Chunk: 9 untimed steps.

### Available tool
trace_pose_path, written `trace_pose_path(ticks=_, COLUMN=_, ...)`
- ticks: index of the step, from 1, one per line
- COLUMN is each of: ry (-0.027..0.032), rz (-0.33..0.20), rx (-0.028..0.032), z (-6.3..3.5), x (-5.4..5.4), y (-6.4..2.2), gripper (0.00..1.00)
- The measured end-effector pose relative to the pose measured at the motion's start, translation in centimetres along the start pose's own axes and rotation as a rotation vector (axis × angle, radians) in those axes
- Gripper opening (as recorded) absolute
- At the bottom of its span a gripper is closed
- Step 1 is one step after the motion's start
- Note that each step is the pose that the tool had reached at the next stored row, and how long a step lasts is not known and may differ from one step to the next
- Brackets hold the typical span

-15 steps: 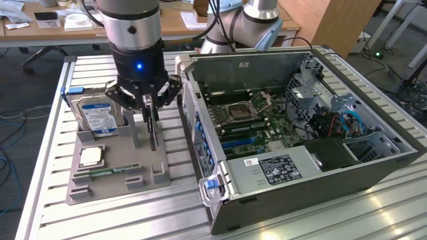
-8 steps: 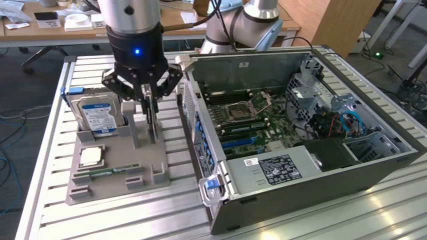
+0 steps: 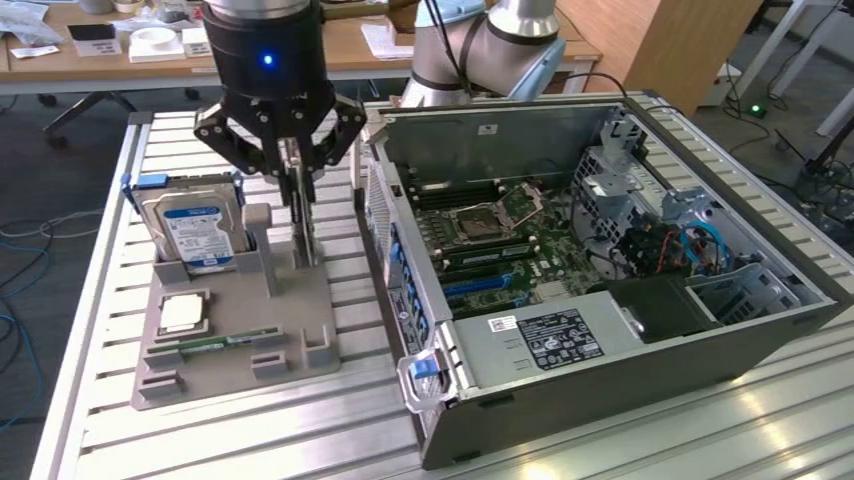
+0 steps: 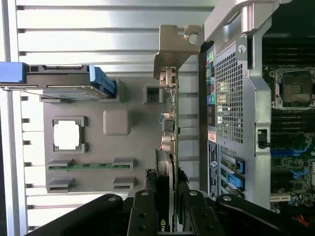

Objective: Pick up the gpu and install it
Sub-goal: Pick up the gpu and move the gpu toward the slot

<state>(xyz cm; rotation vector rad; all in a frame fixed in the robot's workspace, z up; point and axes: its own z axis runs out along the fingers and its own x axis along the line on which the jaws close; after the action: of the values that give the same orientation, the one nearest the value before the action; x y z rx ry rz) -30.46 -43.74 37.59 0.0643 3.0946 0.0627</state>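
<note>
Exterior view's upper left: gripper [image 3: 296,185] pinched narrowly on 1 gpu [image 3: 308,235], which is held edge-up above the gray holder [image 3: 227,375], apparently after a top grasp.

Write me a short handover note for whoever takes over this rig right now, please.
Gripper: shut on the gpu, holding it by its upper edge.
Gpu: upright on edge above the grey holder, beside the open PC case. It has cleared its slot.
Done: card grasped.
Left: the install, as the card is not in the case.
</note>
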Motion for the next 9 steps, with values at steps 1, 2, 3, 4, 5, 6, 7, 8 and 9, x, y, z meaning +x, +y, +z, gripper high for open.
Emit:
trace_pose_path(ticks=1, ry=-0.001, rz=0.0, rx=-0.0001, z=-0.32, x=0.0, y=0.01, gripper=0.26)
trace_pose_path(ticks=2, ry=-0.0021, rz=0.0, rx=-0.0001, z=-0.64, x=0.0, y=0.03, gripper=0.26)
trace_pose_path(ticks=3, ry=-0.0033, rz=0.0, rx=-0.0001, z=-0.94, x=0.0, y=0.04, gripper=0.26)
trace_pose_path(ticks=4, ry=-0.0046, rz=0.0, rx=-0.0003, z=-1.22, x=-0.1, y=0.05, gripper=0.26)
trace_pose_path(ticks=5, ry=-0.0058, rz=0.0, rx=-0.0003, z=-1.51, x=-0.1, y=0.06, gripper=0.26)
trace_pose_path(ticks=6, ry=-0.007, rz=0.0, rx=-0.0003, z=-1.8, x=-0.1, y=0.07, gripper=0.26)
trace_pose_path(ticks=7, ry=-0.008, rz=0.0, rx=-0.0003, z=-2.05, x=-0.1, y=0.08, gripper=0.26)
trace_pose_path(ticks=8, ry=-0.0091, rz=0.0, rx=-0.0003, z=-2.26, x=-0.1, y=0.09, gripper=0.26)
trace_pose_path(ticks=9, ry=-0.01, rz=0.0, rx=-0.0001, z=-2.41, x=-0.1, y=0.1, gripper=0.26)
